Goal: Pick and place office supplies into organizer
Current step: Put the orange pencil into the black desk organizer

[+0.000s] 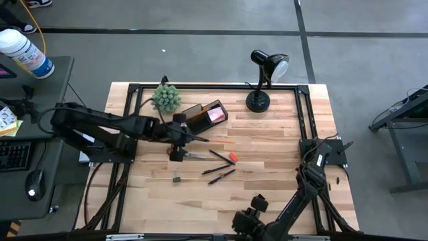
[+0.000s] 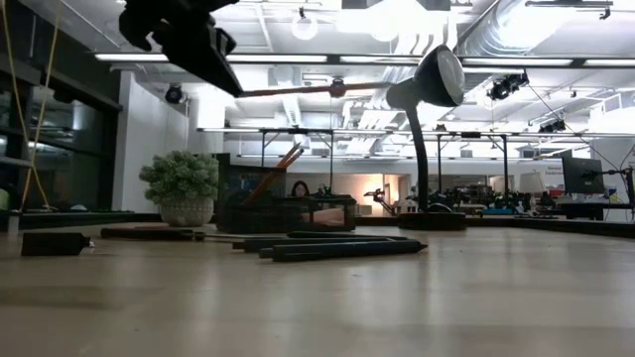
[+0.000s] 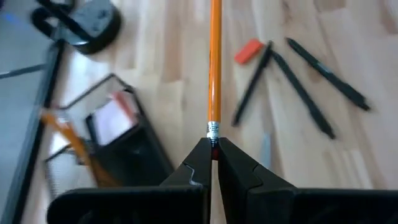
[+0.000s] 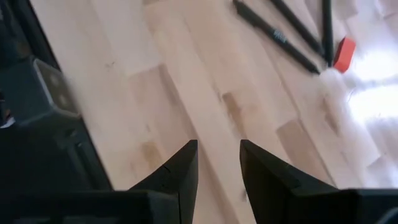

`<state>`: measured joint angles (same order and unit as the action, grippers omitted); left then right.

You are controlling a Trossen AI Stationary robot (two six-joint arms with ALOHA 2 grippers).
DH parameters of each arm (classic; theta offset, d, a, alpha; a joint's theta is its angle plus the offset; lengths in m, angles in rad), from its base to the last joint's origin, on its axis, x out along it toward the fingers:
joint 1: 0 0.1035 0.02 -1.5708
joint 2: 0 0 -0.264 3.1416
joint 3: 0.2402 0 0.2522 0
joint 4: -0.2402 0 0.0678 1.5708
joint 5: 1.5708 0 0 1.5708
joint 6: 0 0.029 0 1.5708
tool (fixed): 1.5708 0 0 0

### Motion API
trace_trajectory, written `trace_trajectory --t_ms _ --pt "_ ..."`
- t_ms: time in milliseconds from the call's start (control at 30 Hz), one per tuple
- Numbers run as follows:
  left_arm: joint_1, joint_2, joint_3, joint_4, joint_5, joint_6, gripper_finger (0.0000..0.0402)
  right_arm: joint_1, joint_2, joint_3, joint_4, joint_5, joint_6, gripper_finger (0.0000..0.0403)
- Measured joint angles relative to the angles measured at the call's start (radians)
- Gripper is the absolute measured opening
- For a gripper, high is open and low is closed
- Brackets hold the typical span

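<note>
My left gripper (image 1: pixel 184 137) (image 3: pixel 213 144) hangs above the table's middle, just near of the organizer, and is shut on an orange pencil (image 3: pixel 214 62) (image 2: pixel 298 89). The organizer (image 1: pixel 207 114) (image 3: pixel 118 143), a small black caddy, stands on the table and holds a pink sticky pad (image 3: pixel 112 118) and another orange pencil (image 3: pixel 74 143). Black pens (image 1: pixel 221 166) (image 3: pixel 298 87), a red eraser (image 1: pixel 233 158) (image 3: pixel 249 50), scissors (image 1: pixel 192 155) and a small black clip (image 1: pixel 176 177) lie flat on the wood. My right gripper (image 1: pixel 256 203) (image 4: pixel 217 162) waits open at the near edge. My left gripper pinches the pencil by its eraser end, at the metal band (image 3: pixel 213 129), between the two fingertips. The pencil runs straight on from the fingers, in line with them, pointing toward the table's right. In the low view it is about level and lifted clear of the table.
A black desk lamp (image 1: pixel 264 73) stands at the far edge with its round base (image 1: pixel 257 102) right of the organizer. A small green plant (image 1: pixel 166 97) sits left of the organizer. Bare wood lies to the right (image 1: pixel 281 161) and along the near side.
</note>
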<state>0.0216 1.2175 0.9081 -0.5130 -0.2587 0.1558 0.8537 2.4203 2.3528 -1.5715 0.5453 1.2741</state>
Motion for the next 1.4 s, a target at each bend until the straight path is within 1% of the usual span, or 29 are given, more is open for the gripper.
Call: trace_trajectory --t_ms 200,267,500,600,800,933,1033,1200,1300,1400 --pt "0.056 -0.076 0.002 -0.067 -0.039 0.044 0.0 -0.029 0.0 0.0 0.0 0.034 -0.044 0.0112" --pt "0.068 -0.091 0.017 -0.119 -0.06 0.071 0.0 -0.037 0.0 0.0 0.0 0.042 -0.044 0.0112" --pt "0.102 -0.098 0.148 -0.262 -0.143 0.237 0.0 -0.051 0.0 0.0 0.0 0.048 -0.048 0.0112" --pt "0.112 -0.097 0.206 -0.294 -0.194 0.293 0.0 -0.053 0.0 0.0 0.0 0.048 -0.048 0.0112" --pt "0.112 -0.097 0.322 -0.427 -0.334 0.457 0.0 -0.053 0.0 0.0 0.0 0.047 -0.046 0.0112" --pt "0.111 -0.097 0.366 -0.515 -0.42 0.54 0.0 -0.053 0.0 0.0 0.0 0.048 -0.046 0.0112" --pt "0.111 -0.096 0.371 -0.553 -0.465 0.613 0.0 -0.054 0.0 0.0 0.0 0.049 -0.047 0.0112" --pt "0.111 -0.047 0.371 -0.635 -0.513 0.704 0.0 -0.06 0.0 0.0 0.0 0.05 -0.049 0.0112" --pt "0.111 0.007 0.37 -0.683 -0.567 0.741 0.0 -0.062 0.0 0.0 0.001 0.05 -0.058 0.0112" --pt "0.111 0.066 0.37 -0.697 -0.632 0.767 0.0 -0.063 0.0 0.0 0.001 0.051 -0.068 0.0112"
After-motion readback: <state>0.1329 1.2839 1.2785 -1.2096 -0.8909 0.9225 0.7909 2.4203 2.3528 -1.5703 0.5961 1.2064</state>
